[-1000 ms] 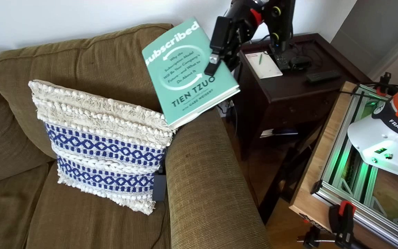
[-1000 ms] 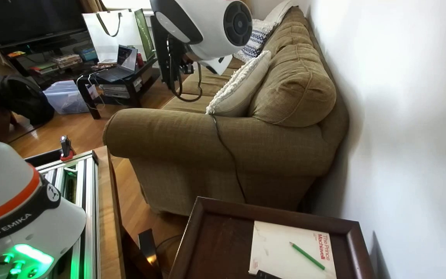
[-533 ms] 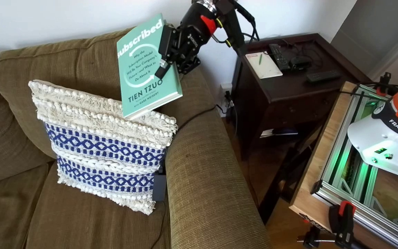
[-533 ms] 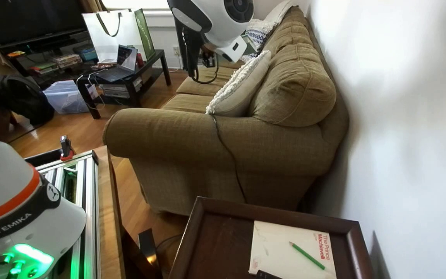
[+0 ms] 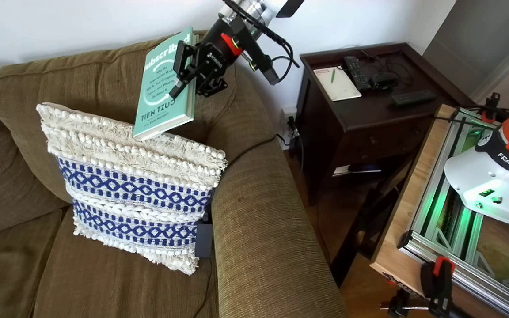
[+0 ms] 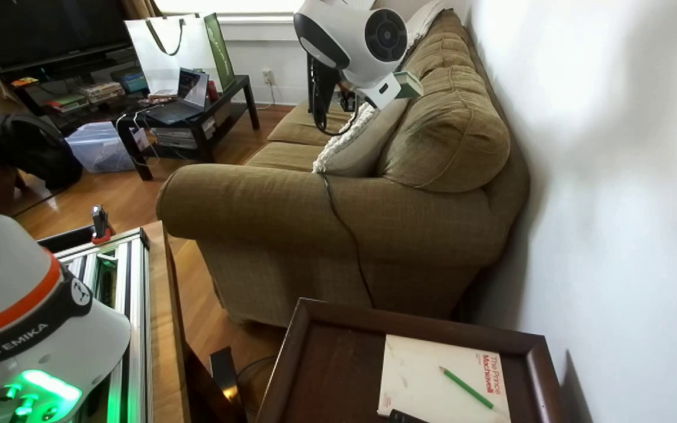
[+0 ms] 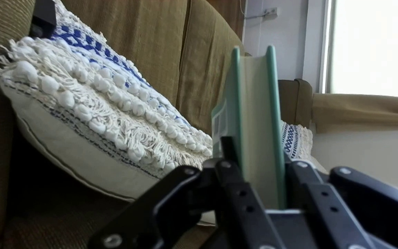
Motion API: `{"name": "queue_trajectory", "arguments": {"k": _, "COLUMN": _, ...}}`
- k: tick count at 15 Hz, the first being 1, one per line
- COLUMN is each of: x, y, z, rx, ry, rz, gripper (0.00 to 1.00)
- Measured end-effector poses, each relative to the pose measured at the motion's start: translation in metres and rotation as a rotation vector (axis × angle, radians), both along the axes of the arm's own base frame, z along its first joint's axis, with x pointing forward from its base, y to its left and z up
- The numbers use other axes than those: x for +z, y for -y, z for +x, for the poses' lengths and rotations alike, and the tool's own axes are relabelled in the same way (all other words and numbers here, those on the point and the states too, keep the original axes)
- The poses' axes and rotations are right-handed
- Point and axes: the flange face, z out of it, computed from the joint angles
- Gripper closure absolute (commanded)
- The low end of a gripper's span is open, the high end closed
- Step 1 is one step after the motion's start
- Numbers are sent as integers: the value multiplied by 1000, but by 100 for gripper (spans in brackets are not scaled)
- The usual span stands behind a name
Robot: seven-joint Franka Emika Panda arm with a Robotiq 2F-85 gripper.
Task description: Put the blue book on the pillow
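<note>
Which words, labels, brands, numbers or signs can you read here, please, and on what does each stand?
"ubscrib…d": title on the blue book, partly behind the gripper.
"Why the Subscription…": its subtitle, partly covered.
"TIEN TZUO": same cover.
"ROBOTIQ": gripper body.
"FRANKA EMIKA": robot base, both exterior views combined.
"The Prince Machiavelli": white book on the side table.
Too small or blurred: line below "TIEN TZUO", keys on the remote.
No readable numbers.

An exterior view looks steeply down on the sofa [image 5: 250, 221], its pillow [image 5: 135, 190] face-on. An exterior view faces across the side table [image 6: 338, 364] along the sofa's length, pillow (beyond the armrest [image 6: 280, 208]) edge-on. Both exterior views share sofa, pillow, side table and robot base [image 5: 497, 176]. The wrist view sits close behind the gripper [image 7: 257, 154], rolled sideways, facing along the sofa.
</note>
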Motion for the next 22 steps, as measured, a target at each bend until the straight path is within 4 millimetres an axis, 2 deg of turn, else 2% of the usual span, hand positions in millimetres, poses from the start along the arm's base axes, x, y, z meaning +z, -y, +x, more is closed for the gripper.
{"name": "queue_trajectory", "arguments": {"k": 3, "x": -14, "y": -17, "z": 17, "rx": -26, "ry": -9, "rz": 34, "gripper": 93}}
{"name": "queue_trajectory", "arguments": {"k": 8, "x": -18, "y": -47, "z": 46, "rx": -42, "ry": 42, "rz": 83, "gripper": 93}}
{"name": "queue_trajectory", "arguments": {"k": 11, "x": -23, "y": -48, "z": 63, "rx": -63, "ry": 102, "rz": 44, "gripper": 93}}
{"name": "queue_trajectory", "arguments": {"k": 12, "x": -25, "y": -44, "z": 70, "rx": -74, "ry": 124, "rz": 24, "gripper": 58}}
{"name": "queue_trajectory", "arguments": {"k": 13, "x": -29, "y": -40, "z": 75, "rx": -84, "ry": 142, "rz": 3, "gripper": 47}}
{"name": "queue_trajectory", "arguments": {"k": 16, "x": -37, "y": -26, "z": 86, "rx": -98, "ry": 176, "rz": -54, "gripper": 27}}
{"name": "queue_trajectory", "arguments": {"k": 19, "x": -44, "y": -17, "z": 89, "rx": -49, "ry": 183, "rz": -127, "gripper": 4}}
{"name": "queue_trajectory", "arguments": {"k": 20, "x": -45, "y": -13, "z": 90, "rx": -26, "ry": 183, "rz": -157, "gripper": 0}}
{"name": "queue_trajectory", "arguments": {"k": 22, "x": -43, "y": -3, "z": 93, "rx": 19, "ry": 186, "rz": -225, "gripper": 0}}
